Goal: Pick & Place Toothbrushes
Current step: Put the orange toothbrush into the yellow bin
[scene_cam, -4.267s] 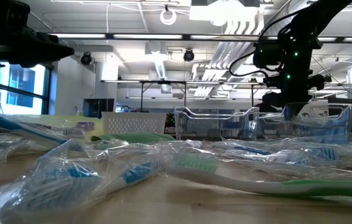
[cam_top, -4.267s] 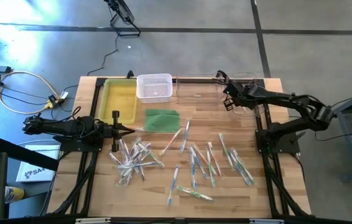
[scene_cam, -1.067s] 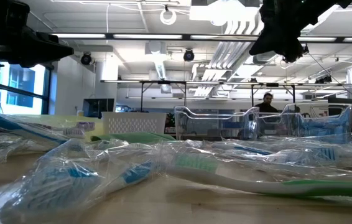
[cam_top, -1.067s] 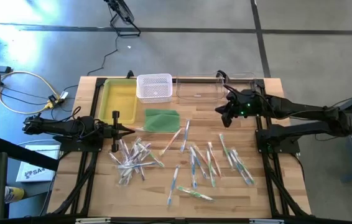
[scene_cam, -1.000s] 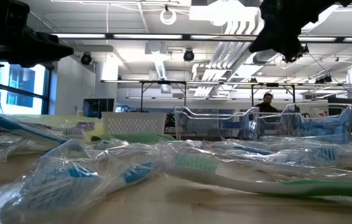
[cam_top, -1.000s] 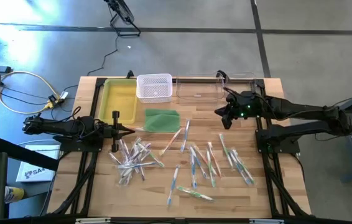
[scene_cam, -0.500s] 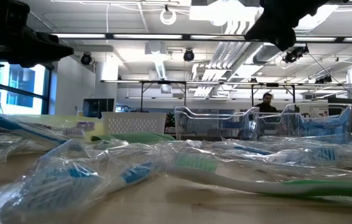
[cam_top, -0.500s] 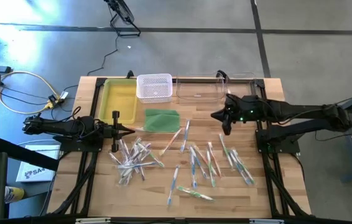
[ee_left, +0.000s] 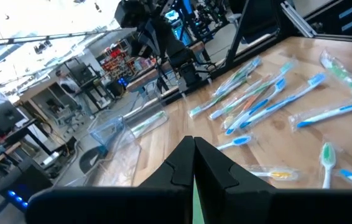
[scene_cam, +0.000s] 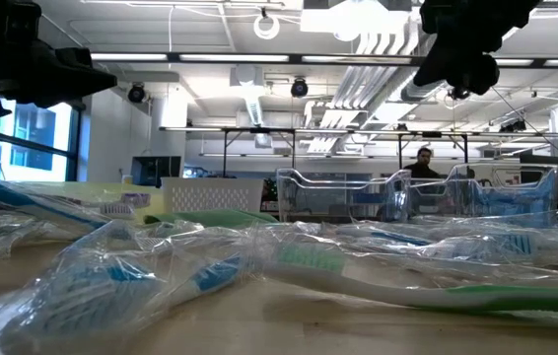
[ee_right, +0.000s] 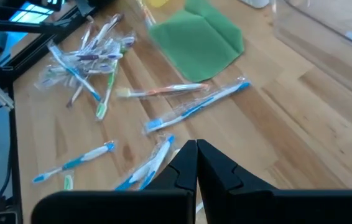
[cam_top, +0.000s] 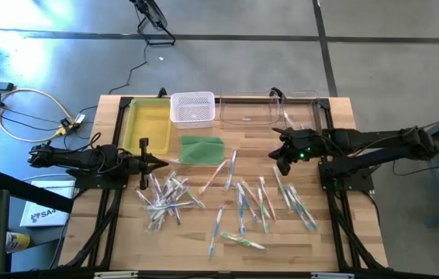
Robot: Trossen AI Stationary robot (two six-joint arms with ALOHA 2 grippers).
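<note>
From above, the toothbrushes (cam_top: 239, 203) lay scattered across the desk's (cam_top: 363, 225) middle and front; the right gripper (cam_top: 281, 161), shut and empty, hovered right of centre. At desk level, wrapped brushes filled the foreground. Near the left edge, the left gripper (ee_left: 193, 163) sat closed, holding nothing.

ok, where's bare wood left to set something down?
Free: the near edge strip below the left toothbrush pile, and the patch between the green pad and the clear bin. Crowded: centre-right, where loose toothbrushes lie scattered under the right tool.
</note>
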